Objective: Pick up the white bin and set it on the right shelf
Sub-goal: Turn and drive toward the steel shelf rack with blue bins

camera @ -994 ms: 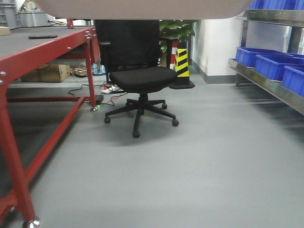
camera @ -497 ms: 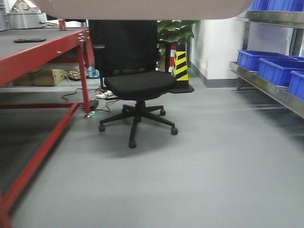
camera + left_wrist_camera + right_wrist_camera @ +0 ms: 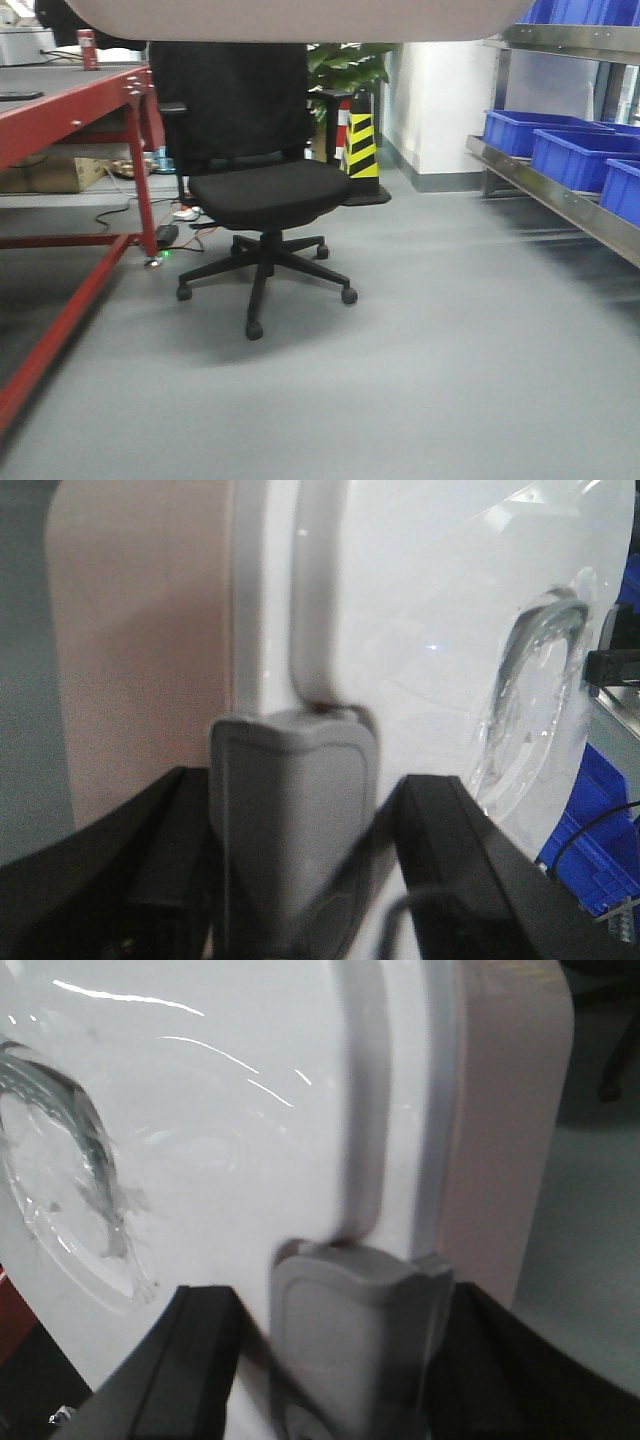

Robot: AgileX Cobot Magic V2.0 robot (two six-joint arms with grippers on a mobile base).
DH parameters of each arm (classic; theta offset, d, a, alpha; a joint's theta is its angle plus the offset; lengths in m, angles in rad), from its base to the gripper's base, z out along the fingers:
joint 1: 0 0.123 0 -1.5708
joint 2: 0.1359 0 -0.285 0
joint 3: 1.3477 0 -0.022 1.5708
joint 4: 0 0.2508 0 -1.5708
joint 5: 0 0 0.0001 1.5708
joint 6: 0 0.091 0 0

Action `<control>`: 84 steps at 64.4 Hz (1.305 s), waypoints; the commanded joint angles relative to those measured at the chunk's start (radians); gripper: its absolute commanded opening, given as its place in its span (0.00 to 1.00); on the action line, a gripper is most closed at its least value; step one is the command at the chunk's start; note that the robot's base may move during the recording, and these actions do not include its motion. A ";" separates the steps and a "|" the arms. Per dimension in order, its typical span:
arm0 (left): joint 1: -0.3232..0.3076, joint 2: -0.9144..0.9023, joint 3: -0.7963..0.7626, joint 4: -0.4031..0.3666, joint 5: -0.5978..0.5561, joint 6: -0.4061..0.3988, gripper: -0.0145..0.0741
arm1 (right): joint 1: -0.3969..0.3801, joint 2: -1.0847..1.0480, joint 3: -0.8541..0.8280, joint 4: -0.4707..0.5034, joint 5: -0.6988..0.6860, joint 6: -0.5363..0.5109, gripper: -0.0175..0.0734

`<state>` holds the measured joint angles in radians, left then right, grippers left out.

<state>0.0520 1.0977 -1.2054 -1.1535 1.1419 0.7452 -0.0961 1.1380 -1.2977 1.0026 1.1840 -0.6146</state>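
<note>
The white bin (image 3: 300, 18) hangs across the top of the front view, its pale pinkish wall filling the upper edge. In the left wrist view, my left gripper (image 3: 300, 815) is shut on the grey latch (image 3: 290, 810) at one end of the white bin (image 3: 420, 630), black fingers (image 3: 150, 850) on either side. My right gripper (image 3: 345, 1335) is shut the same way on the grey latch (image 3: 350, 1340) at the other end of the bin (image 3: 200, 1110). The right shelf (image 3: 560, 188), shiny steel, runs along the right edge of the front view.
Blue bins (image 3: 575, 155) sit on the right shelf. A black office chair (image 3: 255, 190) stands ahead on the grey floor. A red-framed table (image 3: 70, 120) is at the left. A yellow-black striped cone (image 3: 360, 145) and a plant stand by the white wall.
The chair, the red table and the cone have slid left and grown larger in the front view. The bin stays held at the top of the frame.
</note>
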 commanded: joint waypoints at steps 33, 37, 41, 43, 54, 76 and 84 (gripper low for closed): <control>-0.028 -0.027 -0.033 -0.210 0.085 0.007 0.44 | 0.021 -0.021 -0.028 0.182 0.084 -0.015 0.62; -0.028 -0.027 -0.033 -0.210 0.085 0.007 0.44 | 0.021 -0.021 -0.028 0.182 0.084 -0.015 0.62; -0.028 -0.027 -0.033 -0.210 0.085 0.007 0.44 | 0.021 -0.021 -0.028 0.182 0.084 -0.015 0.62; -0.028 -0.027 -0.033 -0.210 0.085 0.007 0.44 | 0.021 -0.021 -0.028 0.182 0.084 -0.015 0.62; -0.028 -0.027 -0.033 -0.210 0.085 0.007 0.44 | 0.021 -0.021 -0.028 0.182 0.084 -0.015 0.62; -0.028 -0.027 -0.033 -0.210 0.085 0.007 0.44 | 0.021 -0.021 -0.028 0.182 0.084 -0.015 0.62; -0.028 -0.027 -0.033 -0.210 0.085 0.007 0.44 | 0.021 -0.021 -0.028 0.182 0.084 -0.015 0.62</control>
<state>0.0520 1.0977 -1.2054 -1.1535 1.1419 0.7452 -0.0961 1.1380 -1.2977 1.0026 1.1840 -0.6146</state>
